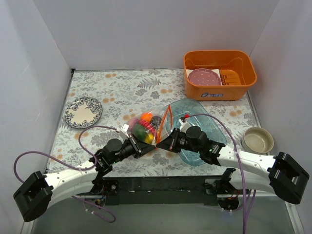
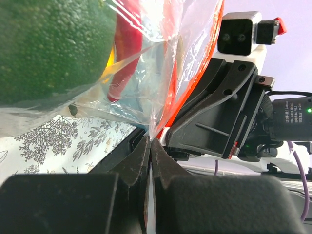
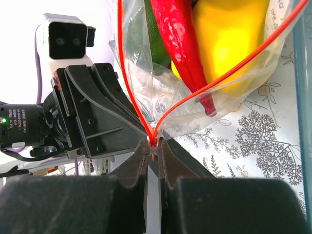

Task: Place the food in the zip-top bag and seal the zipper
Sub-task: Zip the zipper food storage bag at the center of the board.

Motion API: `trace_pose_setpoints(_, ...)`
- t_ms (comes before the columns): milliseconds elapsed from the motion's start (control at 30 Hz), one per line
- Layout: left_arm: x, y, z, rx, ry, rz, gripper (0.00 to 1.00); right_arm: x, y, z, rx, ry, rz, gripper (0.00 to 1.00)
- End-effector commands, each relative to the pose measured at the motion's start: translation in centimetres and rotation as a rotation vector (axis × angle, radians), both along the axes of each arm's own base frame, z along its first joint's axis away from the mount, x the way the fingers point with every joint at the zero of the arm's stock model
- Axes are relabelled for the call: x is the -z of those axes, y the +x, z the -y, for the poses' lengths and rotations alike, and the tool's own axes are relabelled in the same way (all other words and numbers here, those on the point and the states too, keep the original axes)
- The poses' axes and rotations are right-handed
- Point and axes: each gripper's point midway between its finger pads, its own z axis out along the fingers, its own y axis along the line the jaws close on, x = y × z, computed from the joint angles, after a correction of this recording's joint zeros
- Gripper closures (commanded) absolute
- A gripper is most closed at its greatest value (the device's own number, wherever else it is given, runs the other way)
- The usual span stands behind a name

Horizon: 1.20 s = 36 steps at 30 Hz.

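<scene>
the left gripper [image 2: 150,142] is pressed together on a fold of clear plastic at the near edge of the bag [image 1: 152,123], the film running down between its fingers. the right gripper [image 3: 153,144] pinches the zipper [image 3: 130,92] at the end where its two red-orange strips meet. above that pinch the strips part into a v, so the mouth stands open. the two grippers face each other, tips close together, at the near side of the bag.

the bag is in the middle of the table [image 1: 122,83], its right side against the left end of the blue tray [image 1: 212,124]. inside it are a lime [image 2: 48,44], a chilli [image 3: 178,44], a yellow pepper [image 3: 229,34] and an orange [image 1: 145,117]; darker pieces behind them are too small to name.

well apart, an orange bin [image 1: 217,52] at the far right holds a pink dotted disc [image 1: 204,77]. a patterned plate [image 1: 84,112] lies at the left and a bowl [image 1: 258,140] at the right.
</scene>
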Motion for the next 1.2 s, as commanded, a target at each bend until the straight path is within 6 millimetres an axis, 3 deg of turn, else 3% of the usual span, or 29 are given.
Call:
trace_pose_setpoints(0,-0.6,-0.8,0.1,0.021,-0.020,-0.081,1.00,-3.1,2.1,-0.8,0.047,0.043,0.101,0.92)
trace_pose_setpoints(600,-0.6,-1.3,0.1,0.045,0.032,-0.100,1.00,-4.4,4.8,-0.1,0.133,0.009,0.159,0.91)
trace_pose_setpoints(1167,-0.6,-2.3,-2.1,0.002,0.070,-0.135,1.00,-4.9,6.4,0.5,0.152,0.024,0.160,0.88)
